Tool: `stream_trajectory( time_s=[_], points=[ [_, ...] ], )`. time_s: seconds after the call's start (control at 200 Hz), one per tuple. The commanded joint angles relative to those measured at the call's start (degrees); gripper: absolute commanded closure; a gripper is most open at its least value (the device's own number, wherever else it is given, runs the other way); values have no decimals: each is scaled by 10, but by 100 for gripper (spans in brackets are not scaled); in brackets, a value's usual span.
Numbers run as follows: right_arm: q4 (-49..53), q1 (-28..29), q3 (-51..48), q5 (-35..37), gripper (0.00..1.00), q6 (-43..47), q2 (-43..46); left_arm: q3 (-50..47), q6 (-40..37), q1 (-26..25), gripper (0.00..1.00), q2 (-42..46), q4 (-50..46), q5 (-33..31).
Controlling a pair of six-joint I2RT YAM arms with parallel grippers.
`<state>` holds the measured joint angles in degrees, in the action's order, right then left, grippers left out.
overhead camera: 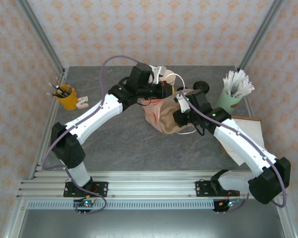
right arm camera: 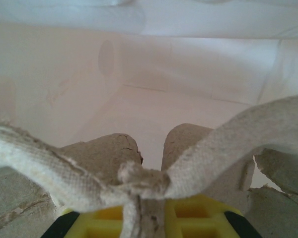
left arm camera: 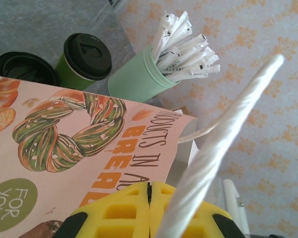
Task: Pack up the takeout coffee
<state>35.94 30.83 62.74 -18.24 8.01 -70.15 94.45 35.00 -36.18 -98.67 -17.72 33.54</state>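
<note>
The takeout coffee (left arm camera: 84, 59), a dark-green cup with a black lid, stands on the table beyond the paper bag (left arm camera: 89, 148). In the top view the bag (overhead camera: 159, 116) sits mid-table between both arms. My left gripper (left arm camera: 150, 187) is at the bag's rim (overhead camera: 165, 90), jaws shut with nothing visible between them. The bag's white twisted handle (left arm camera: 223, 134) lies across its right finger. My right gripper (right arm camera: 155, 207) reaches into the bag (overhead camera: 181, 115), shut on a ridge of a grey pulp cup carrier (right arm camera: 109, 158). The carrier's far side is hidden.
A pale mint cup of white wrapped sticks (overhead camera: 233, 96) stands right of the bag, beside the coffee (left arm camera: 139, 74). Black lids (left arm camera: 25, 69) lie left of the coffee. A yellow cup of pens (overhead camera: 65, 96) and a small pink item (overhead camera: 83, 104) sit far left. White paper (overhead camera: 251, 129) lies right.
</note>
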Motion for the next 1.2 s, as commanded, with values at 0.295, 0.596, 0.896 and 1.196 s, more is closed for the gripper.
stream_trajectory(
  time_s=[0.295,0.596,0.896,1.196],
  points=[
    [-145,-5,-25,68,100,-165,-4,-6,36,5,100,-7,28,49],
    [-232,-7,-70,19,100,-70,-7,4,59,10,100,-25,43,108],
    [-226,-5,-144,-11,100,14,20,-16,113,17,100,-5,88,42],
    [-60,-3,-113,-29,100,8,128,-58,228,0,100,31,170,-59]
  ],
)
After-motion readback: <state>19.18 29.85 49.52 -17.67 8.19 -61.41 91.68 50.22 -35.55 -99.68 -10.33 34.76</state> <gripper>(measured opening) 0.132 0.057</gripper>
